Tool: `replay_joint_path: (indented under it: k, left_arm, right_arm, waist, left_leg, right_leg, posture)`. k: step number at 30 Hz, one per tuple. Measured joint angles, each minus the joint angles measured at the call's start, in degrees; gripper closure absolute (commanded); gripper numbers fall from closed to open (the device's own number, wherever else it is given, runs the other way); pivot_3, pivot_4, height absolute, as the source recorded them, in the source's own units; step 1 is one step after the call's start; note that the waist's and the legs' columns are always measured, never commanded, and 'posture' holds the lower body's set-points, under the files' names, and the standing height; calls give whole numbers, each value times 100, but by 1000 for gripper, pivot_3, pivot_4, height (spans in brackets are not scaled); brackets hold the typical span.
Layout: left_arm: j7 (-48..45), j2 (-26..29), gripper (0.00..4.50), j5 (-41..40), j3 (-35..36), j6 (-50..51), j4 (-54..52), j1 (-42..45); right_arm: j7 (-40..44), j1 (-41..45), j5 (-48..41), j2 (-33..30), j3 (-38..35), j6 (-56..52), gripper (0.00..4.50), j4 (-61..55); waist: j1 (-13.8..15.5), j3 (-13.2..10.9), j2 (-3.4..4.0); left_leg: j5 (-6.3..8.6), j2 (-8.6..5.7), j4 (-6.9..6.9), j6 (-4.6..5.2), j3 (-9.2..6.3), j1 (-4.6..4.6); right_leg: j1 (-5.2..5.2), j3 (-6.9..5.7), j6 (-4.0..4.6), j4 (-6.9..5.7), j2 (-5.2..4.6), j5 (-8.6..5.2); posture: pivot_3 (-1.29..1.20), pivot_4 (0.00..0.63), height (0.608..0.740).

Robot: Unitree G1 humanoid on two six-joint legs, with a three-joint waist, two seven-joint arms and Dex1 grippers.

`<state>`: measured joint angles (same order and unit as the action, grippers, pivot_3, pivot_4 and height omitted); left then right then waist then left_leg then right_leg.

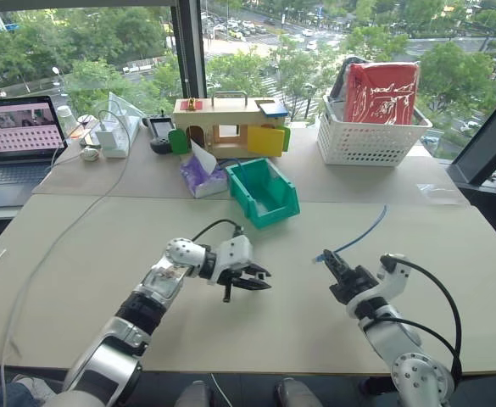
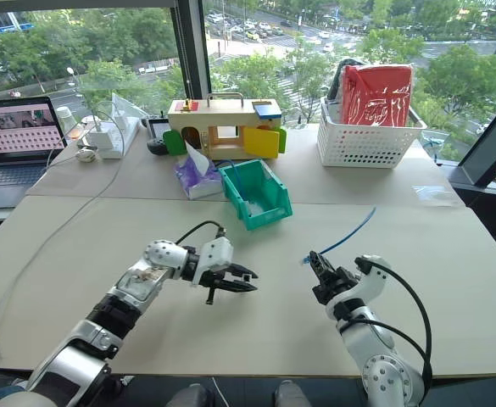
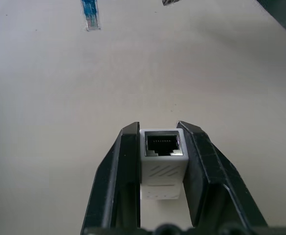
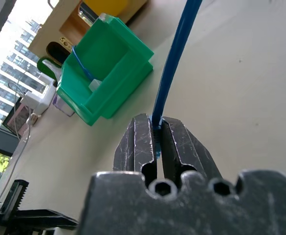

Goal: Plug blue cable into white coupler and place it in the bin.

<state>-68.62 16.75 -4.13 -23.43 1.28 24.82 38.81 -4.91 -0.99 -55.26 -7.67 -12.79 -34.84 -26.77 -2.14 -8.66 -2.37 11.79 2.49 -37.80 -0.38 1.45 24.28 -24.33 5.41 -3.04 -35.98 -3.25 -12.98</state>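
The left gripper [image 3: 161, 147] holds the white coupler [image 3: 162, 152] firmly by its flat sides, a light and rigid block with its socket free. The right gripper [image 4: 157, 128] has its jaws closed on the blue cable [image 4: 174, 58] near the plug; the cord looks thin and bendable, so a hold close to the plug should keep it steady.

- Looking forward and down from head height over the table [image 1: 256, 339], toward the windows; two eye views nearly alike, sharing both arms and the bin [image 1: 264, 193].
- Left wrist view: set close behind the left gripper [image 3: 161, 147], facing along its fingers at the white coupler [image 3: 163, 152] and bare tabletop.
- Right wrist view: set low behind the right gripper [image 4: 157, 142], facing across the table toward the bin, shared with the head views.
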Motion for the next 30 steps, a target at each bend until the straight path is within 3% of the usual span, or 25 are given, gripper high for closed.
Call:
replay_joint_path:
  k: [8, 10, 12, 17, 18, 25, 28, 30]
  left_arm:
    - [543, -543, 3840, 186, 6, 9, 92, -104]
    - [578, -549, 2839, 184, 37, 16, 81, -152]
    - [614, -535, 2259, 222, 22, 66, 88, -263]
    - [599, -478, 248, 192, 45, 229, 3, -389]
    - [645, -471, 52, 208, 47, 234, -5, -389]
    - [696, -413, 52, 232, 63, 287, -23, -377]
    - [755, -413, 794, 251, 69, 360, -57, -377]
    - [851, -391, 1545, 252, 103, 486, -97, -378]
  right_arm:
    - [-536, 171, -3, -45, 82, -265, 4500, -262]
    - [-539, 223, -2, -48, 84, -268, 4500, -264]
    - [-537, 244, -3, -49, 101, -272, 4500, -263]
    - [-528, 289, -3, -64, 98, -282, 4500, -254]
    - [-525, 290, -3, -64, 99, -284, 4500, -250]
    - [-511, 312, -2, -62, 103, -290, 4500, -178]
    - [-500, 351, -2, -59, 114, -290, 4500, -176]
    - [-499, 381, -2, -57, 114, -290, 4500, -174]
  waist:
    - [16, 0, 0]
    - [28, 1, 0]
    - [19, 1, 0]
    - [-10, 1, 0]
    - [-12, 1, 1]
    - [-33, 1, 1]
    - [-32, 1, 1]
    - [-35, 1, 1]
  left_leg:
    - [-1, -4, -5, 1, -6, -5]
    - [-1, -5, -5, 2, -6, -7]
    - [-1, -5, -5, 2, -6, -4]
    - [-1, -3, -5, 2, -9, -3]
    - [-1, -3, -5, 2, -9, -4]
    - [-1, -2, -5, 2, -9, -6]
    - [-1, -2, -5, 2, -9, -6]
    - [-1, -1, -5, 2, -9, -6]
  right_leg:
    - [10, 1, -19, -2, -1, -7]
    - [14, 1, -19, -1, -2, -7]
    - [9, 3, -18, -1, -2, -6]
    - [8, 1, -7, -3, 1, 0]
    - [8, 1, -8, -3, 0, 0]
    - [8, 1, -7, -5, 2, 0]
    - [8, 1, -8, -5, 2, 0]
    - [8, 1, -8, -5, 3, 0]
  posture:
    - [0, 150, 729]
    - [0, 150, 729]
    - [0, 150, 729]
    - [0, 150, 729]
    - [0, 150, 729]
    - [0, 150, 729]
    - [0, 150, 729]
    - [0, 150, 729]
